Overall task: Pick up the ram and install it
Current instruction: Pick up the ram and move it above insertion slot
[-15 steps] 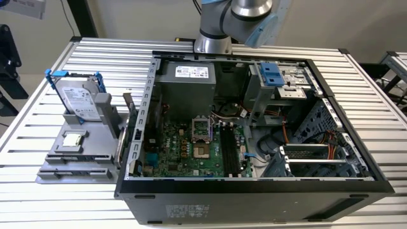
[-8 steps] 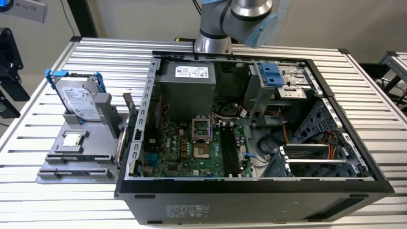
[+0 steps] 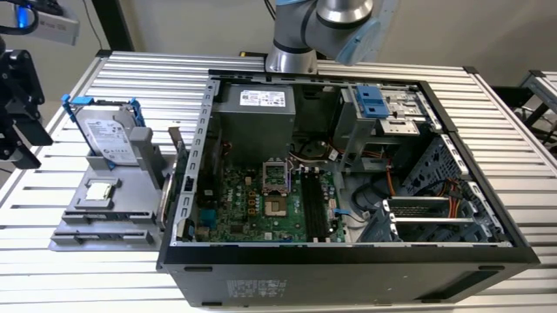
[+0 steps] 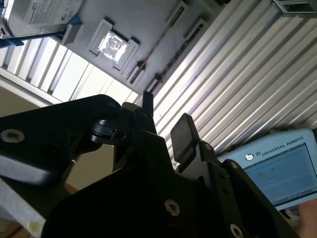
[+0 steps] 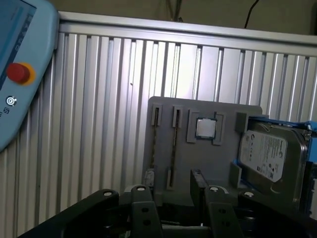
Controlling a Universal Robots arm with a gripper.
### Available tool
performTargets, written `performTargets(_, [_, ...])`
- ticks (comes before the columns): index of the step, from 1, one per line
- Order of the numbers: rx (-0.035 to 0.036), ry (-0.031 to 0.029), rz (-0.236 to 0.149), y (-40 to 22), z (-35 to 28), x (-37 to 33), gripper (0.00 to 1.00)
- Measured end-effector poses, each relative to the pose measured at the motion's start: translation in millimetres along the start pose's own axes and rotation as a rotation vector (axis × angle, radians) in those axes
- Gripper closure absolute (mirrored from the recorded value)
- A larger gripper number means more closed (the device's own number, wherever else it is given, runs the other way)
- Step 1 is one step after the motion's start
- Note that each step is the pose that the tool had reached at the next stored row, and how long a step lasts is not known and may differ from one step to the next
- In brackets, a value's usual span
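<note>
The end effector [image 5: 177, 192] hovers over the table [image 5: 99, 99] with its fingers [image 5: 142, 198] spread apart and nothing between them. The ram [image 5: 174, 144] is not yet in hand. It appears as a thin strip standing on edge in a narrow slot of the grey holder tray [image 5: 185, 166], just ahead of the end effector and roughly in line with the gap between its fingers. A second slot runs alongside it, and I cannot tell whether that one is filled too.

The processor [image 5: 205, 129] lies in its pocket just beyond the ram, and the hard drive [image 5: 270, 153] stands farther off to that same side. The open computer case [image 3: 348, 248] sits well apart from the end effector.

The step in hand seems to be the approach for the grasp. To do it well:
- Square the fingers to the stick's flat faces.
- Centre on its length.
- Come down straight, so neither finger catches the slot walls.
- Grip the board's faces lightly, since a thin board bends easily.
</note>
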State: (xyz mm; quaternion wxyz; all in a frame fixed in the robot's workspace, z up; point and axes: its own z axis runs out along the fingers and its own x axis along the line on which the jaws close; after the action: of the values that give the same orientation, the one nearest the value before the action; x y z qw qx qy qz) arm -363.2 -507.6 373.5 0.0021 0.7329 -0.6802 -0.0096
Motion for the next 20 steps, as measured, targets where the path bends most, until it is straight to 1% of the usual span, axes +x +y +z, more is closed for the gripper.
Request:
performTargets(6, [-0.0001,0.0000,0.001,-0.4,9.4,0.1,0.00])
performTargets(16, [-0.0001,0.0000,0.001,-0.6,23.0,0.3,0.00])
performTargets(20, [0.0037,-0.0014,0.001,-0.7,27.0,0.4,0.00])
